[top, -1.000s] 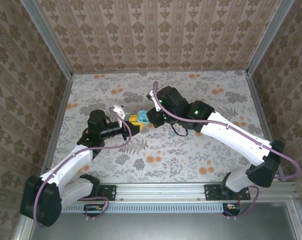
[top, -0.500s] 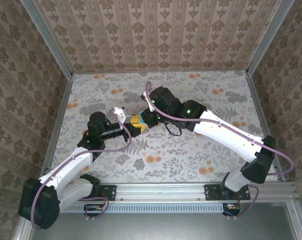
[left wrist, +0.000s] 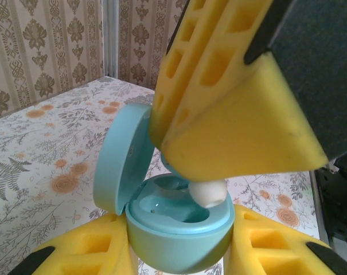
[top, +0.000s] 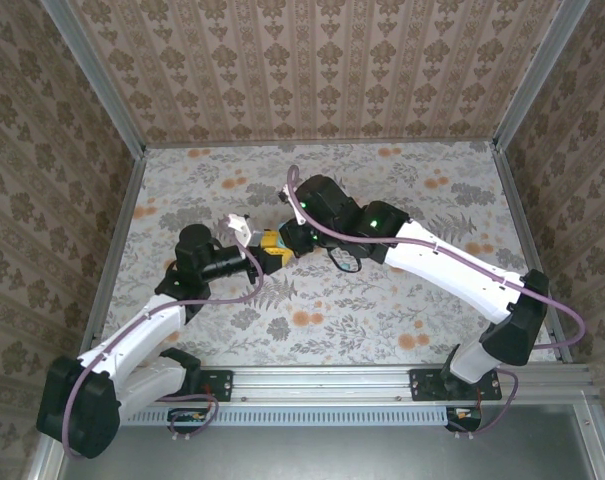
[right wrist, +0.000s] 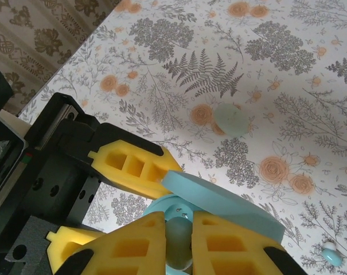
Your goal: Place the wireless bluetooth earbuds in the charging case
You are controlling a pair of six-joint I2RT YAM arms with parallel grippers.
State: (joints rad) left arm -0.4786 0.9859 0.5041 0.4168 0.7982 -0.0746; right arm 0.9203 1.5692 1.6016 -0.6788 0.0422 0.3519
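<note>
Earbud (left wrist: 206,193) pinched in right gripper (right wrist: 178,228), tip at cavity of open case (left wrist: 179,238), mid-table; left gripper (left wrist: 176,259) clamps case. Risk: off-axis push jams earbud on rim; lid could swing shut.

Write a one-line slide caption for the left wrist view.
Left gripper clamps the open round teal plastic charging case while the right gripper holds a small pale-tipped earbud at its well.

No text, label or number is legible.
</note>
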